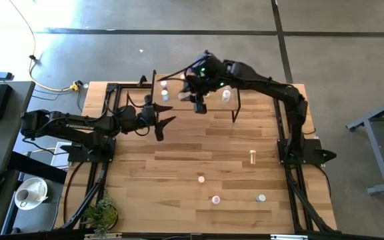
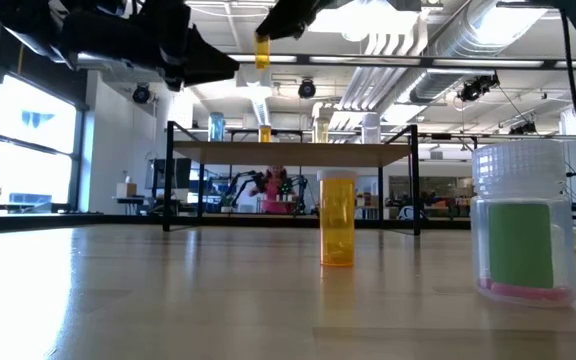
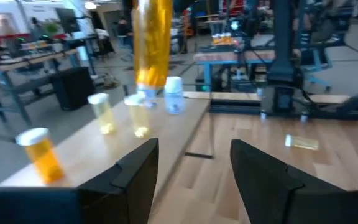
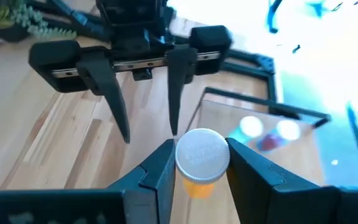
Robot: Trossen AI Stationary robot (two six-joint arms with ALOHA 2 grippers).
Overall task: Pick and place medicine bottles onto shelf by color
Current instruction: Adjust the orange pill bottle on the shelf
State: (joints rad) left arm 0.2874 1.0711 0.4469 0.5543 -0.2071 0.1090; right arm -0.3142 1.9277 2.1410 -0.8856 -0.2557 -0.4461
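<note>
My right gripper (image 1: 193, 95) is shut on an orange medicine bottle (image 2: 262, 50), which is high above the shelf (image 2: 293, 152). The same bottle shows in the left wrist view (image 3: 151, 43). The shelf top (image 3: 104, 155) carries an orange bottle (image 3: 42, 155), two yellow ones (image 3: 101, 112) and a pale one (image 3: 174, 94), all standing upright. My left gripper (image 1: 169, 115) is open and empty, level, just near of the shelf and pointing right, along its near edge. My right gripper pinches the bottle's white cap (image 4: 202, 154) between its two fingers, one on each side. The fingers come from the right, slanting down to the left. The bottle hangs upright below them, clear of the shelf and the bottles on it.
On the near half of the table stand an orange bottle (image 2: 337, 218) and a pinkish-white bottle with a green label (image 2: 523, 225). A pale one (image 1: 261, 197) stands there too, and a yellow one (image 1: 252, 157) lies on its side. A small plant (image 1: 102, 215) is at the near left corner.
</note>
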